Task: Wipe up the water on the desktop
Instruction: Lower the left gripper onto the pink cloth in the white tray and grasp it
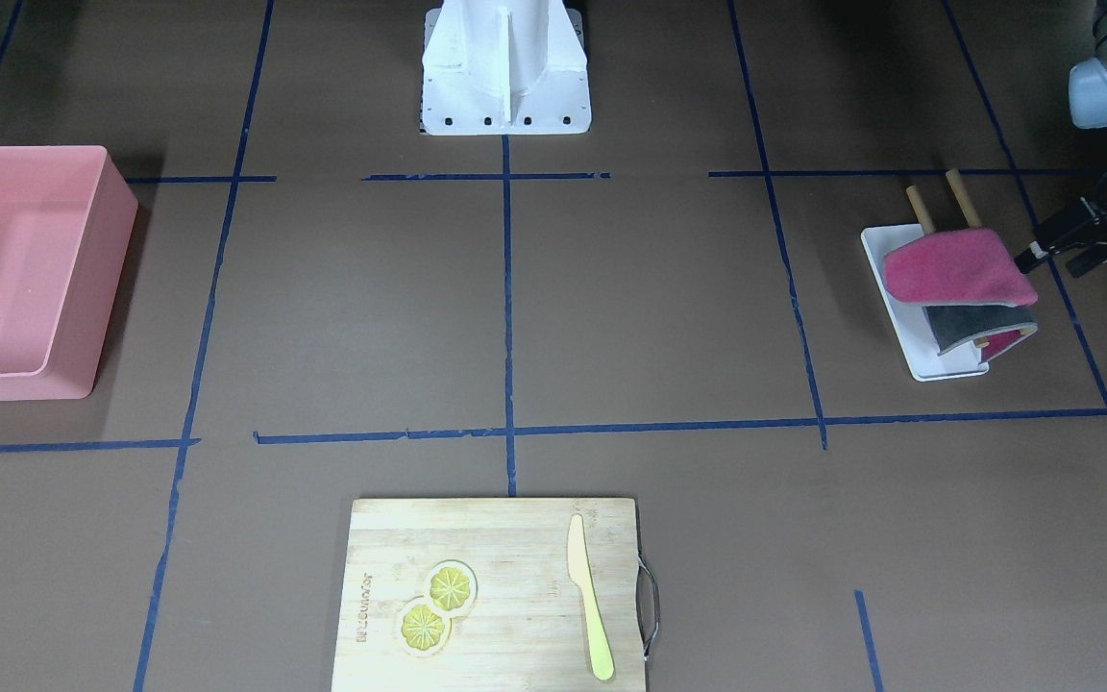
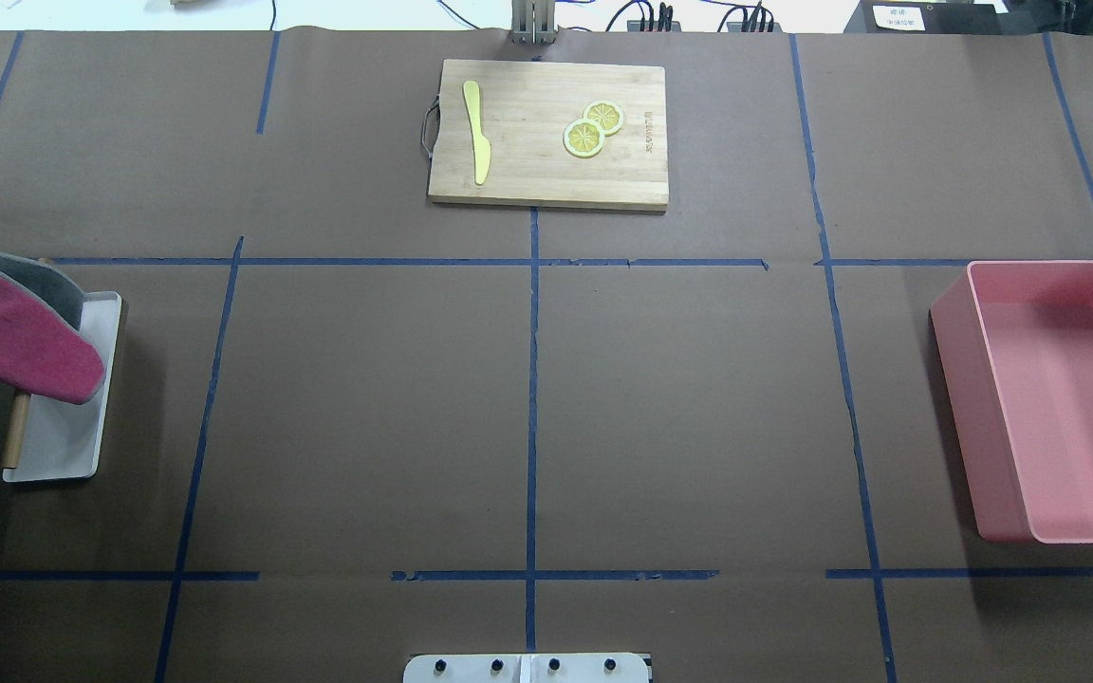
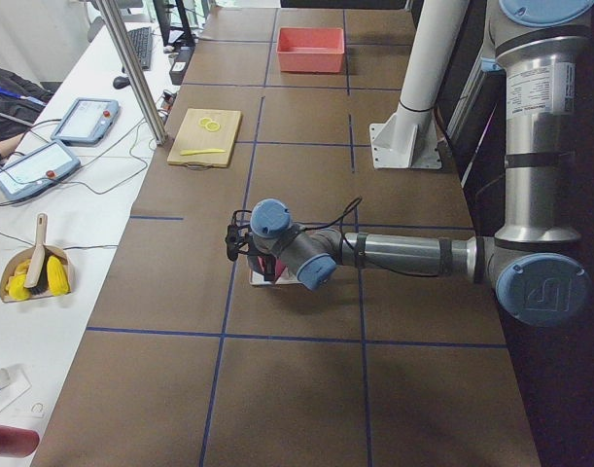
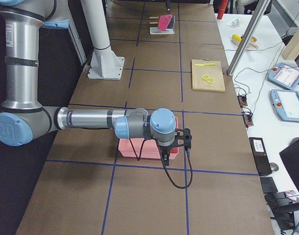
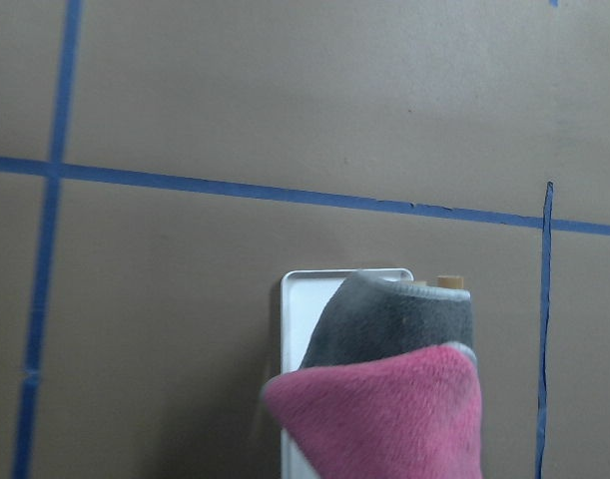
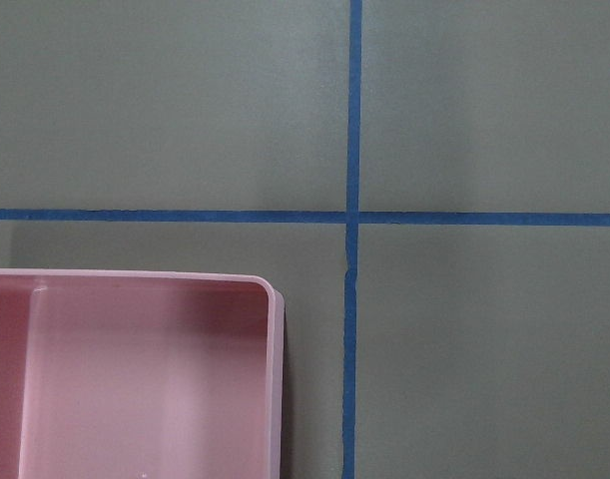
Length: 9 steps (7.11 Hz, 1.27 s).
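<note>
Left gripper (image 1: 1053, 258) at cloth (image 1: 957, 271) on rack (image 1: 919, 338) (grip unclear), right gripper (image 4: 179, 141) near bin (image 4: 148, 150), opening hidden too, brown desktop (image 1: 650, 308).

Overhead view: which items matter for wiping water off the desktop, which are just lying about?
Job: desktop, pink cloth, grey cloth, white rack holding both. No water patch shows.
Lying about: cutting board, yellow knife, two lemon slices, pink bin.

overhead and front views face each other; both share the cutting board (image 1: 505, 538) (wrists look down).
</note>
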Available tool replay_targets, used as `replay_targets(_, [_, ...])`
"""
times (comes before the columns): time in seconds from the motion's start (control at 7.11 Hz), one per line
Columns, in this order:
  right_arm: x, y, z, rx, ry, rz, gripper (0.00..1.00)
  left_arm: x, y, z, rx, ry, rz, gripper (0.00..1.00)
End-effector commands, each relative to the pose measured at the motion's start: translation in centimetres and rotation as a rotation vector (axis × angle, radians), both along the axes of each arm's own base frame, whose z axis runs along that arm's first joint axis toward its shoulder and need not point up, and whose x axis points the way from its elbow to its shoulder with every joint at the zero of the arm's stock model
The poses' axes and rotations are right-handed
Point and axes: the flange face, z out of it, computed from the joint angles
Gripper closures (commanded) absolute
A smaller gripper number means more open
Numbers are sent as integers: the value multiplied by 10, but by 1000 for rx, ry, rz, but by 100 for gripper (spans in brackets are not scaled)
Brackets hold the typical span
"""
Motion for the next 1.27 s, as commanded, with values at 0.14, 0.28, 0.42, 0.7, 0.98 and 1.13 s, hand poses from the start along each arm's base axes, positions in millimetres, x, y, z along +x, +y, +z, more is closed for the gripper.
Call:
replay_targets(0.14, [0, 0, 0, 0, 0, -1, 0, 23, -3, -8, 8, 11, 26, 9])
replay_targets(0.28, [0, 0, 0, 0, 1, 0, 0, 24, -4, -9, 6, 14, 27, 15])
replay_targets(0.42, [0, 0, 0, -1, 1, 1, 0, 24, -2, -7, 3, 17, 34, 18])
replay_targets(0.7, [0, 0, 0, -1, 1, 1, 0, 22, -1, -4, -4, 15, 34, 25])
replay_targets(0.98, [0, 0, -1, 2, 1, 1, 0, 19, 3, -5, -4, 15, 31, 32])
replay_targets(1.13, [0, 0, -1, 1, 1, 2, 0, 18, 4, -5, -6, 15, 29, 34])
